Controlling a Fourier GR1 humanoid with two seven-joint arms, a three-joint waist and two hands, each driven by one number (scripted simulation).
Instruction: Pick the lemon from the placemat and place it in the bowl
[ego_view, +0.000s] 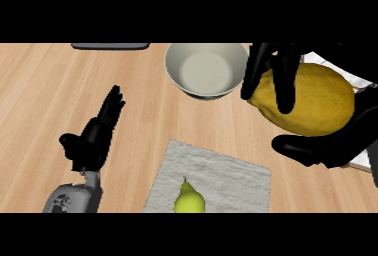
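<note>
One lemon (314, 102) clasped by right hand (325, 145) fingers; one bowl (205, 70); left hand (92, 135) relaxed.

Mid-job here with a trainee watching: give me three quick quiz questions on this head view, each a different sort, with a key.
1. True or false: the lemon already lies inside the bowl.
2. Multiple choice: what lies on the placemat now? A) a spoon B) a pear C) a cup
3. Fill in: the left hand is ____, holding nothing, at the view's left.

Key
1. False: the right hand is curled round the lemon, right of the bowl, which looks empty.
2. B
3. open
</note>
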